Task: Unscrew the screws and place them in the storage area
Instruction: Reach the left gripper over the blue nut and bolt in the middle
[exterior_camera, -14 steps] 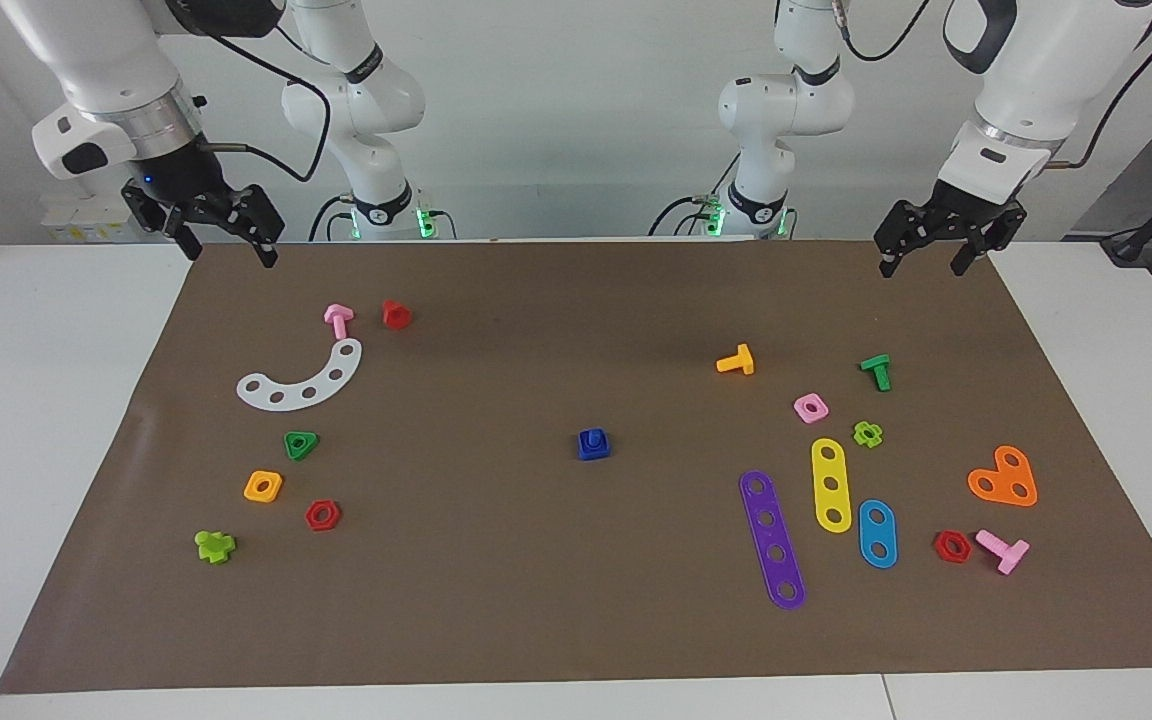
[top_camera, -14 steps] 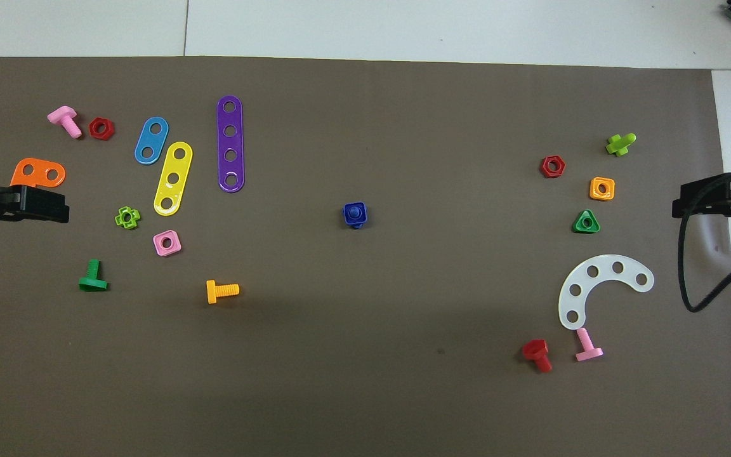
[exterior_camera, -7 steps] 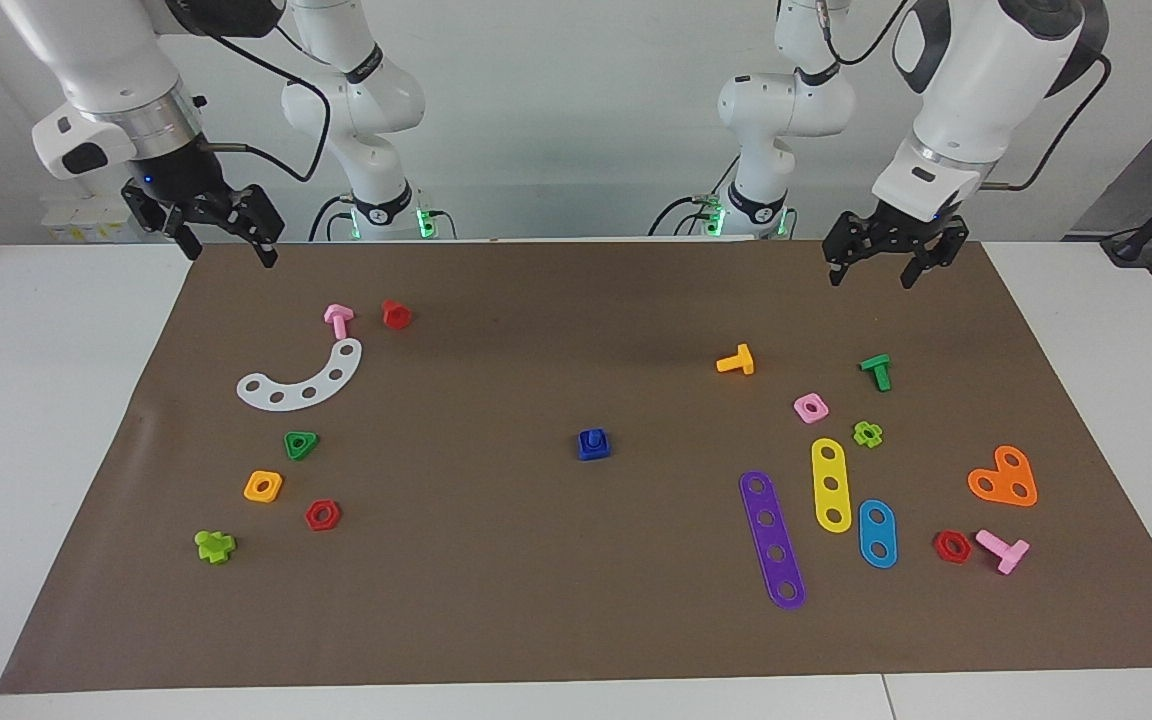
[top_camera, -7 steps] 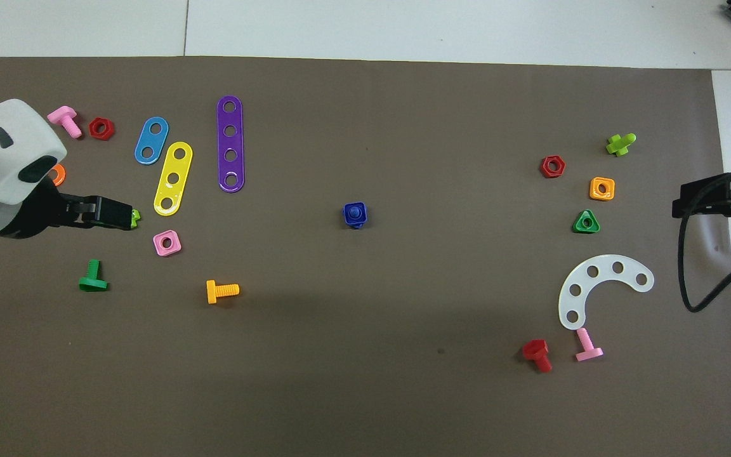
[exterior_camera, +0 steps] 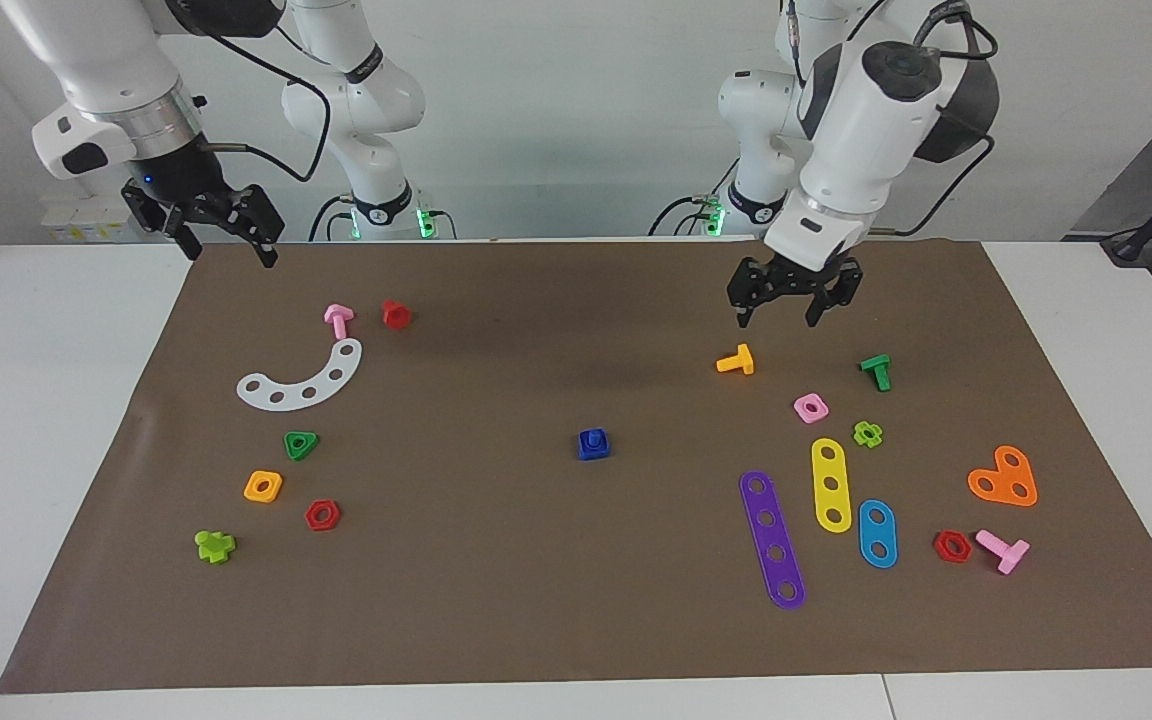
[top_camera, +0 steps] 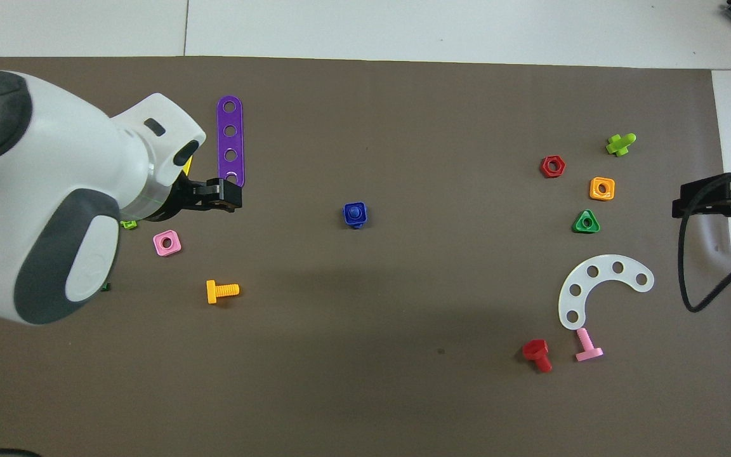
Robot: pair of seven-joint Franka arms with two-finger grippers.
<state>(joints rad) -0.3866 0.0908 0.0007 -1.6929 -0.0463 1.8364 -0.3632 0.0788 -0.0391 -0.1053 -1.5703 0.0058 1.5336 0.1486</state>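
A small blue bolt stands screwed into a blue square nut (exterior_camera: 593,443) at the middle of the brown mat; in the overhead view (top_camera: 355,214) its shank end pokes up through the nut. The storage area is the stretch of mat around the white curved strip (exterior_camera: 301,380), at the right arm's end, also seen in the overhead view (top_camera: 603,289). My left gripper (exterior_camera: 779,318) is open and empty, up in the air over the mat beside the orange bolt (exterior_camera: 736,360); it also shows in the overhead view (top_camera: 226,194). My right gripper (exterior_camera: 231,250) is open and waits over the mat's right end in the overhead view; its tips show there.
Purple (exterior_camera: 772,540), yellow (exterior_camera: 831,485) and blue (exterior_camera: 877,533) straight strips, an orange plate (exterior_camera: 1004,478) and small nuts and bolts lie at the left arm's end. A green triangular nut (exterior_camera: 301,444), an orange nut (exterior_camera: 263,486), a red nut (exterior_camera: 322,515) and pink and red bolts lie around the white strip.
My left arm has swung in from the middle of the mat's left end in the overhead view toward the middle and come lower, now over the mat by the orange bolt. The right arm and all the parts have not moved.
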